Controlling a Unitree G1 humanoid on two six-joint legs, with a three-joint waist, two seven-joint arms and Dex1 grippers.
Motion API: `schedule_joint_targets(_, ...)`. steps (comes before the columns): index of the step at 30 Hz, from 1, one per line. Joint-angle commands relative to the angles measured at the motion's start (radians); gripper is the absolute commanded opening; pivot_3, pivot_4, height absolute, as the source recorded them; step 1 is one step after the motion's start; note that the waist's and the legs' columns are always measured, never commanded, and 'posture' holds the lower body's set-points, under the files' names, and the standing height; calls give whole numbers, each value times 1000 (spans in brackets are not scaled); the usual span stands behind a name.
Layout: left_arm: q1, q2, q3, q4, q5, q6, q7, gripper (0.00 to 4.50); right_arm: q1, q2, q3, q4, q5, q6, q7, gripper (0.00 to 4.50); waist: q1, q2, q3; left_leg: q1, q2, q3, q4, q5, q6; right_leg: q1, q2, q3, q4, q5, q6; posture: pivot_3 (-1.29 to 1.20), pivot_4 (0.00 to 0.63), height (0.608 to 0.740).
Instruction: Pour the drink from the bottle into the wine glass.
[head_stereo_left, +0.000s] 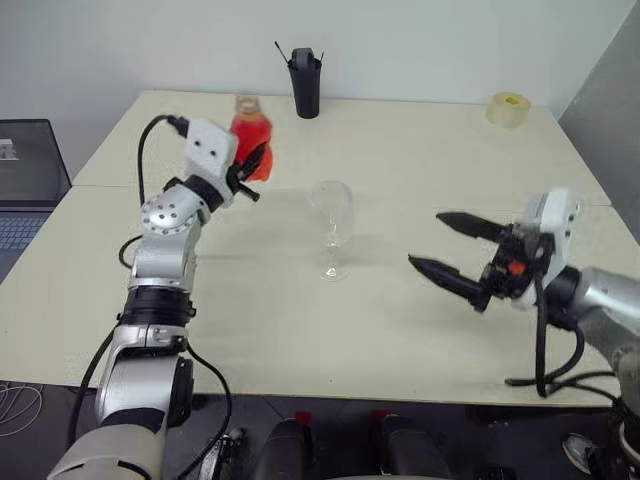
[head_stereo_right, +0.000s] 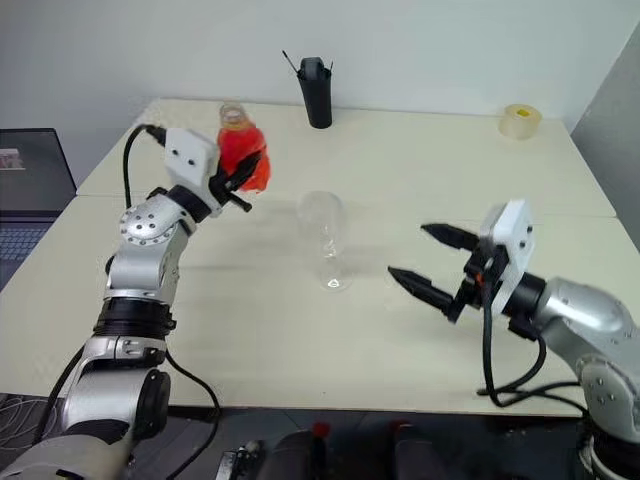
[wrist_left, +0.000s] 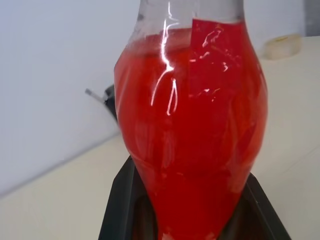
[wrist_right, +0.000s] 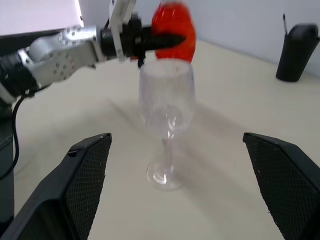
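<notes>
Nearest to me, my right gripper (head_stereo_left: 452, 245) hangs well above the pale cream tabletop (head_stereo_left: 400, 320) on the right side, its two black fingers spread wide with nothing between them, pointing in toward the middle of the table. From its wrist view those fingers (wrist_right: 85, 175) frame the clear, colourless stemmed wine glass (wrist_right: 166, 107), which stands upright on its round foot, apart from both fingertips. In the head views the glass (head_stereo_left: 331, 222) sits near the centre of the table and looks empty.

Beyond and to the left of it, my left gripper (head_stereo_left: 255, 168) is clamped around the lower body of the small clear plastic bottle (head_stereo_left: 251, 135) with the rounded body, holding it upright above the table, clear of the surface. The bright red translucent drink (wrist_left: 190, 130) fills most of the bottle; I see no cap on its neck.

At the far edge stand a tall black cup (head_stereo_left: 306, 85) and, toward the right corner, a yellowish roll of tape (head_stereo_left: 508, 108).
</notes>
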Motion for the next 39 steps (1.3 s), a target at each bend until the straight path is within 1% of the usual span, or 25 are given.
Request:
schedule_joint_targets(1, -44, 17, -24, 19, 33, -113, -32, 790, 4, 7, 22, -70, -16, -49, -29, 4500, -7, 0, 0, 1, 0, 1, 0, 0, 0, 0, 0, 0, 1, 0, 0, 0, 150, 740)
schedule_joint_targets(5, -38, 23, -52, 46, 71, -219, -46, 764, -12, 34, 31, -78, -11, -66, -74, 4500, -13, 0, 0, 2, 0, 1, 0, 0, 0, 1, 1, 0, 1, 0, 0, 0, 150, 740)
schedule_joint_targets(12, -34, 51, -79, 89, 148, -377, -27, 764, 48, 49, 13, -60, -44, -167, -67, 4500, -13, 0, 0, 2, 0, 1, 0, 0, 0, 1, 0, 1, 0, 0, 0, 0, 150, 740)
schedule_joint_targets(18, -44, 74, -85, 112, 192, -458, -18, 764, 120, 105, -17, -44, -49, -283, -45, 4500, -13, 0, 0, 2, 0, 1, 0, 0, 0, 1, 0, 1, 0, 0, 0, 0, 150, 740)
schedule_joint_targets(22, -53, 94, -92, 138, 213, -500, -23, 764, 178, 117, -15, -67, -54, -338, -28, 4500, -13, 0, 0, 3, 0, 1, 0, 0, 0, 1, 0, 1, 1, 0, 0, 0, 150, 740)
schedule_joint_targets(23, -56, 99, -94, 147, 217, -509, -24, 764, 184, 132, -15, -71, -86, -378, -36, 4500, -13, 0, 0, 3, 0, 1, 0, 0, 0, 1, 0, 1, 1, 0, 0, 0, 150, 740)
schedule_joint_targets(28, -82, 121, -110, 195, 258, -567, -7, 764, 217, 148, 17, -68, -139, -449, -32, 4500, -13, 0, 0, 3, 0, 2, 0, 0, 0, 2, 0, 0, 1, 0, 0, 0, 150, 740)
schedule_joint_targets(34, -103, 132, -130, 233, 298, -630, 18, 763, 217, 147, 46, -64, -148, -470, -35, 4500, -13, 0, 0, 4, 0, 2, 0, 0, 0, 2, 0, 0, 1, 0, 0, 0, 150, 740)
schedule_joint_targets(39, -109, 143, -137, 241, 337, -665, 66, 763, 218, 138, 41, -64, -141, -473, -34, 4500, -13, 0, 0, 4, 0, 2, 0, 0, 0, 2, 0, 0, 1, 0, 0, 0, 150, 740)
